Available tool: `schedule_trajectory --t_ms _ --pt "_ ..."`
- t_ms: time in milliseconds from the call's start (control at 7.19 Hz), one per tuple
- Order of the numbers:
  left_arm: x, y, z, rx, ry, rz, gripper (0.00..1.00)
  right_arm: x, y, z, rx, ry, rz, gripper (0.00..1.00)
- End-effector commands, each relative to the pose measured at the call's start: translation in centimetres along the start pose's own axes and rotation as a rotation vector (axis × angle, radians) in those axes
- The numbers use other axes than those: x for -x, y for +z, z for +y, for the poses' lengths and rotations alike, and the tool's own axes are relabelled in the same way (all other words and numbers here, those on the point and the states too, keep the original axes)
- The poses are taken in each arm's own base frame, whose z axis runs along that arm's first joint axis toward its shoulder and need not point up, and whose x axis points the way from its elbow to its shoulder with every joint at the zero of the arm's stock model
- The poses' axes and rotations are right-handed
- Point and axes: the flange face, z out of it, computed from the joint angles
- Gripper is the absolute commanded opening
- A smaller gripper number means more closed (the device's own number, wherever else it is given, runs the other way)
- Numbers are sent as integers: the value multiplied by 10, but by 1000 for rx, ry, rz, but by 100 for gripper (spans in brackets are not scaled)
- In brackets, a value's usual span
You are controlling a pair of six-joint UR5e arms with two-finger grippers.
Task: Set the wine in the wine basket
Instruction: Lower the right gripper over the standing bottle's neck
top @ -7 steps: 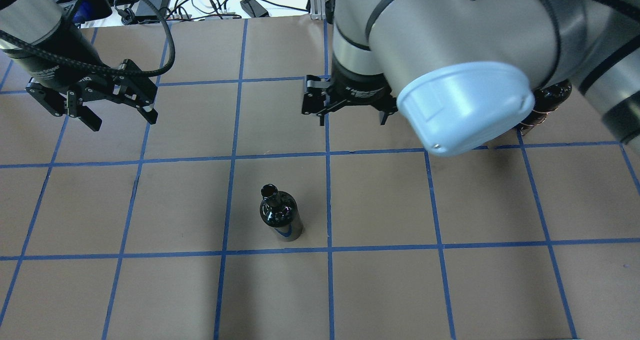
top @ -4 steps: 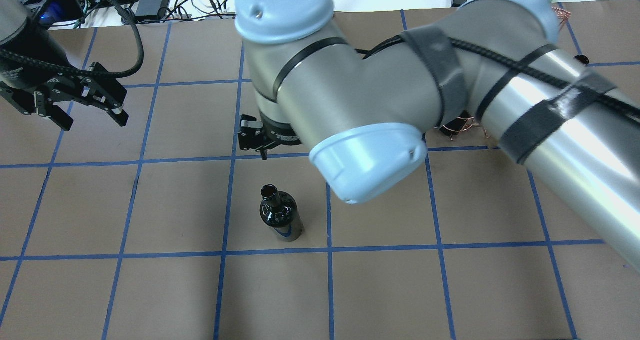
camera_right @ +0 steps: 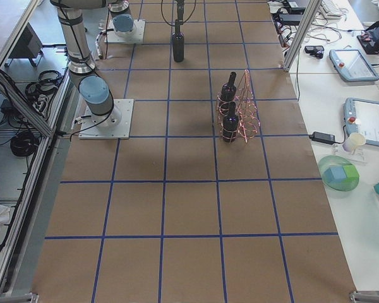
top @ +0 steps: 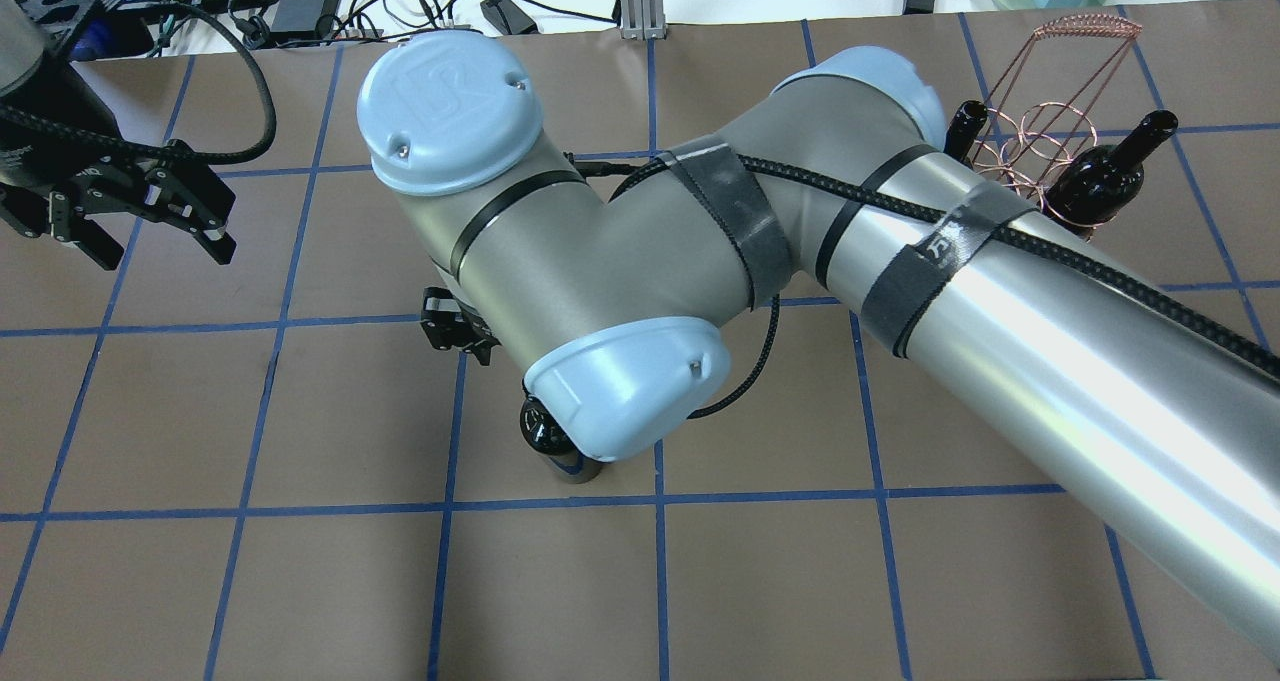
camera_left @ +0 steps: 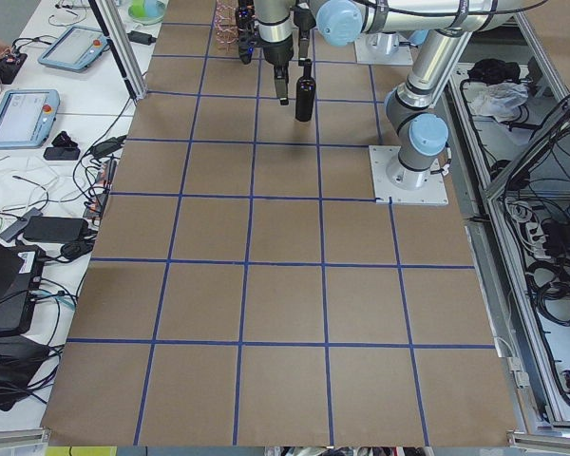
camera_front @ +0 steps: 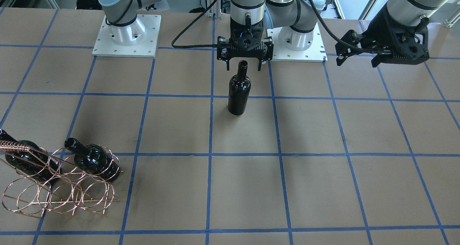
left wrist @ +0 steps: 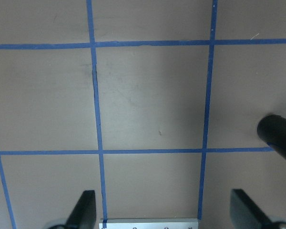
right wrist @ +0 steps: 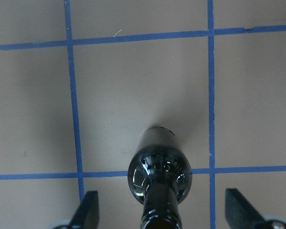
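Since the earlier overhead frame, the right arm [top: 620, 251] had swung over the wine [camera_front: 239, 94], carrying the right gripper [camera_front: 243, 67] from beyond the bottle to its mouth. Overhead, the arm hid most of the wine. The front-facing view showed it upright on the surface [camera_front: 323, 148], its mouth between the spread fingers with no contact seen. The left gripper [top: 158, 249], fingers apart, had drawn further from the wine. The wine basket [camera_front: 16, 146], holding two other bottles [camera_front: 94, 161], stood well apart from the wine.

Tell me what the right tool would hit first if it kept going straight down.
The bottle. Its neck stands right under the open right tool, so the tool would likely come onto the bottle's top first, though depth is hard to judge.
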Motion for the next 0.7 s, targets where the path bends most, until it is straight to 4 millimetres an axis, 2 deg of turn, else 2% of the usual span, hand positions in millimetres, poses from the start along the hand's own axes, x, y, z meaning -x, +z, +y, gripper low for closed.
schedule_trajectory --t_ms 0,278,557 --pt "2 0 0 -5 2 11 100 3 19 -4 25 14 24 89" --pt "2 2 0 1 1 12 100 7 26 -1 42 36 31 89" --pt "4 2 -5 -19 -1 8 100 8 29 0 52 57 35 78"
